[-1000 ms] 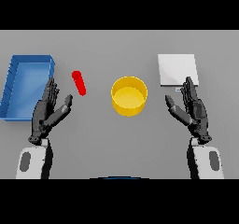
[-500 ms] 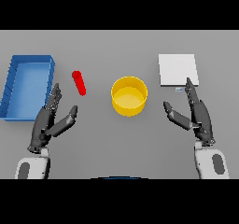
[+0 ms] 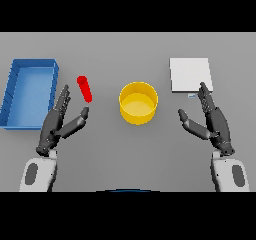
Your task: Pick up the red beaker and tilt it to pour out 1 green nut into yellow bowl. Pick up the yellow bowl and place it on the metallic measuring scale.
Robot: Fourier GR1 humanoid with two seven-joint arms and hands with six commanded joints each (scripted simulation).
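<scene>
I am looking down at a grey table (image 3: pixel 125 54), and the yellow bowl (image 3: pixel 138 102) near its middle serves as my landmark. The bowl stands upright and looks empty; I can see no green nut in it.

To the left of the bowl, well apart from it, stands the red beaker (image 3: pixel 85 88), a slim red tube set upright. Whether it holds nuts I cannot tell. Further left of the bowl, beyond the beaker, sits a blue tray (image 3: pixel 52 79) with raised walls.

To the right of the bowl and a little further from me rests the metallic measuring scale (image 3: pixel 190 74), a flat pale square with nothing on it.

My left hand (image 3: pixel 59 124) hovers left of the bowl and nearer to me, just below the beaker. Its fingers are straight and spread, the thumb reaching towards the beaker's near side, holding nothing. My right hand (image 3: pixel 213 121) hovers right of the bowl, just below the scale, also spread wide and empty.

I judge the first step, picking up the beaker, is in hand and not yet done. The next move calls for my left hand to advance, wrap round the beaker and lift it, keeping it level until it is over the bowl.
</scene>
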